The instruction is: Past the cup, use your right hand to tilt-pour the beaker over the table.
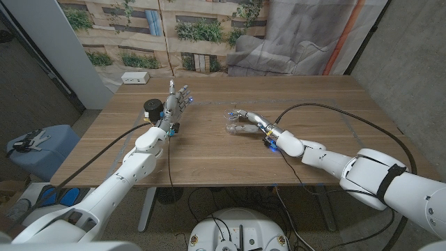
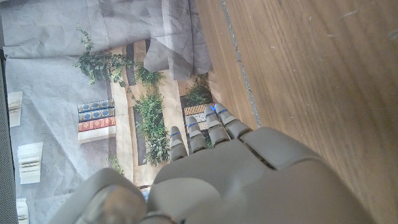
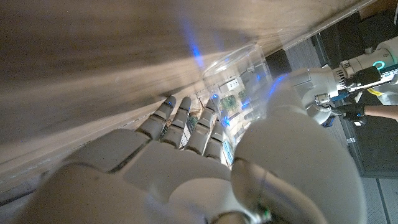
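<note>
Mid-table, right hand (image 1: 245,124) gripping beaker (image 1: 231,120), label print seemingly unreadable

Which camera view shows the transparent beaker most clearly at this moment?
The right wrist view: the beaker is close, its clear wall between the fingers of the right hand. In the head view it is small and faint in that hand. The left wrist view gives table and backdrop instead.

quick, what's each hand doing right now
Left hand: open, holding nothing.
Right hand: fingers wrapped around the clear glass beaker.
</note>
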`<state>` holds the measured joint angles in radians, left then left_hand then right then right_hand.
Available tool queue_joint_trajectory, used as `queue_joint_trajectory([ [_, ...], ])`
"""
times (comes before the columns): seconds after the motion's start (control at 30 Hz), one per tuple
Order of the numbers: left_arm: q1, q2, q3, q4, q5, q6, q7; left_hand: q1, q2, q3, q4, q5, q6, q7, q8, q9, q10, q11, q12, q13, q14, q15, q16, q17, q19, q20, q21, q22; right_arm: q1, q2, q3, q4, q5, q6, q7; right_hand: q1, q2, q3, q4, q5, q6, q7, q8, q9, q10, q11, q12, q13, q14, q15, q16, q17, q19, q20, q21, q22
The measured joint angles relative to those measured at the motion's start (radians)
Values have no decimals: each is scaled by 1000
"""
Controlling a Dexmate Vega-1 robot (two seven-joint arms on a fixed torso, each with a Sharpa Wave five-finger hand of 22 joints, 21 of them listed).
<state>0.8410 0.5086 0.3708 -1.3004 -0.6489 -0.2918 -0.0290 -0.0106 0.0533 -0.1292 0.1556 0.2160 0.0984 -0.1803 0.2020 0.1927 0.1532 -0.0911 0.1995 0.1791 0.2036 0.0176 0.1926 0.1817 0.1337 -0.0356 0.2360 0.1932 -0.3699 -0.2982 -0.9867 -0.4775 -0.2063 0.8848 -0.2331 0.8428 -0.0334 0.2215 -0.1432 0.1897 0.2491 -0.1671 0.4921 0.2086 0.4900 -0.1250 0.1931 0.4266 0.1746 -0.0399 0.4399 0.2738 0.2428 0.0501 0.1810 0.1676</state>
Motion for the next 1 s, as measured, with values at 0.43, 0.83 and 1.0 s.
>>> queue_joint_trajectory([
  [0.43,0,0,0,0,0,0,0,0,0,0,0,0,0,0,0,0,0,0,0,0,0,0,0,0,0,0,0,0,19,-3,-7,19,26,26,67,-45,-29,-16,3,15,-100,36,-55,0,-137,37,-5,-5,-75,26,-47,0,-67,25,0,0],
  [0.83,0,0,0,0,0,0,0,5,5,-7,1,0,0,0,0,0,0,0,0,0,0,0,0,0,0,0,0,0,39,-3,-6,43,67,42,151,-105,-36,-35,17,26,-190,49,-121,0,-248,62,-5,-18,-163,85,-97,2,-146,43,-3,0],
  [1.0,0,0,0,0,0,0,0,5,5,-8,0,0,0,0,0,0,0,0,0,0,0,0,0,0,0,0,0,0,52,0,-6,58,92,42,199,-121,-42,-40,20,31,-234,58,-154,-4,-304,78,-5,-28,-209,110,-119,3,-172,47,-3,0],
])
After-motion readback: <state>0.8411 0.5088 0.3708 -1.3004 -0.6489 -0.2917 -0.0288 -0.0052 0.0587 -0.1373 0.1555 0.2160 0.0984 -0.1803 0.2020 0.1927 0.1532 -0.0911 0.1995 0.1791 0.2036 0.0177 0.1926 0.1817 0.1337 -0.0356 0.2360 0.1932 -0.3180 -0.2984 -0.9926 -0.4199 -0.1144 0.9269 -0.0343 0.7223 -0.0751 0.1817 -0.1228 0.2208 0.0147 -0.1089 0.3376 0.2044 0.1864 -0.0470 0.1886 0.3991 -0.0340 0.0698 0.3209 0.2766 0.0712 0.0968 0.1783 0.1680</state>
